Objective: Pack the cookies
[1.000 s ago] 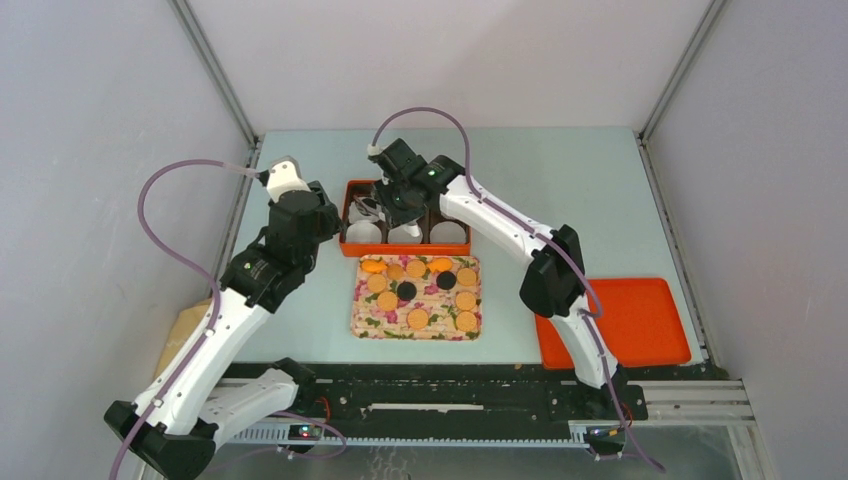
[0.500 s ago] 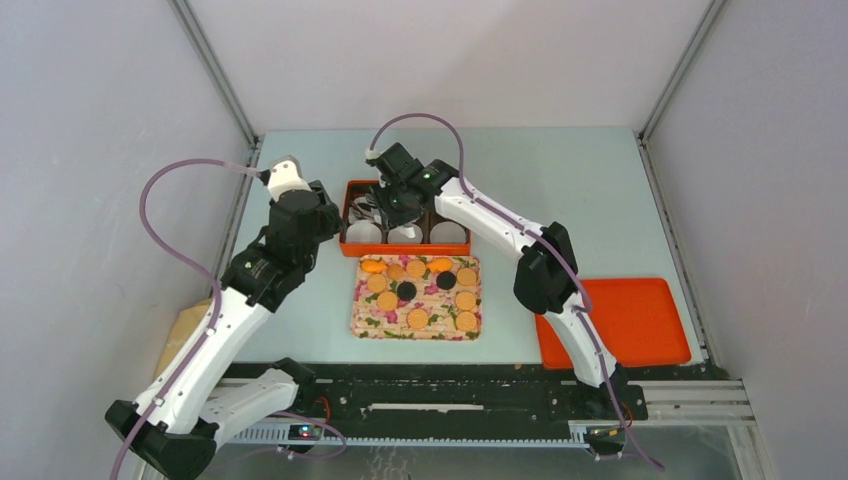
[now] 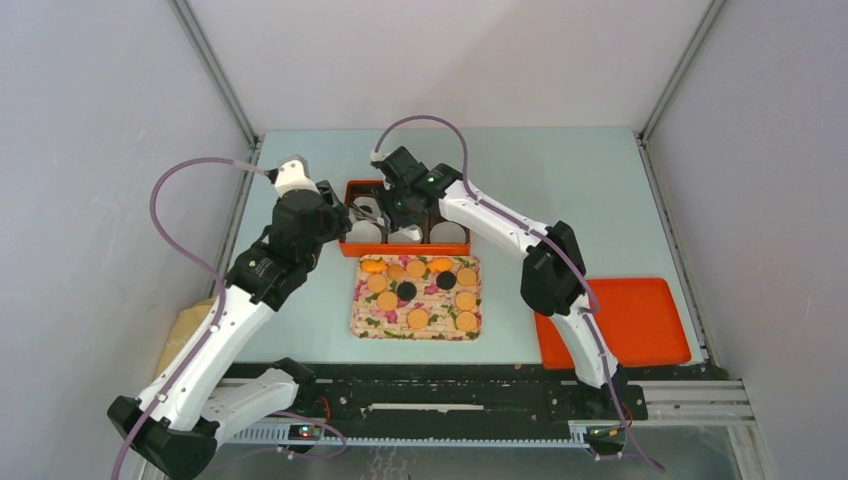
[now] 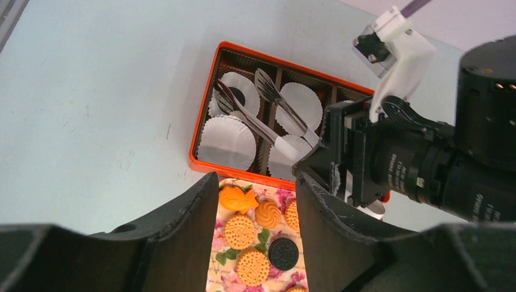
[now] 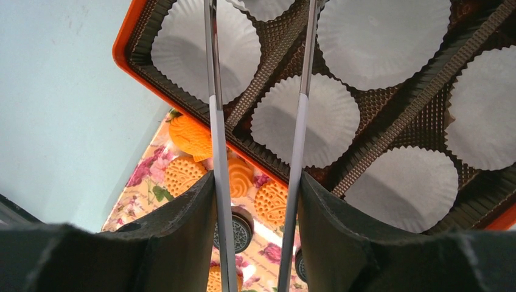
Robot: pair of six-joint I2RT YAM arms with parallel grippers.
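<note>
Several golden-orange and a few black cookies [image 3: 417,295] lie on a floral tray [image 3: 360,322]; they also show in the left wrist view [image 4: 239,230] and the right wrist view [image 5: 182,175]. An orange box [image 3: 405,248] of white paper cups [image 4: 226,142] stands behind it. One black cookie [image 4: 237,96] sits in the far left cup. My right gripper [image 3: 393,205] [image 5: 255,182] is open, holding metal tongs [image 5: 214,121] [image 4: 268,115], whose tips hang apart over the box's left cups. My left gripper [image 3: 335,215] [image 4: 255,182] is open and empty above the tray's left far corner.
A flat orange lid [image 3: 615,322] lies at the right near the table's front. A brown cardboard piece [image 3: 185,325] lies at the left edge under my left arm. The two wrists are close together over the box.
My left arm has shifted a little right toward the box. My right gripper and the tongs have stayed over the box's left cups with only a small shift.
</note>
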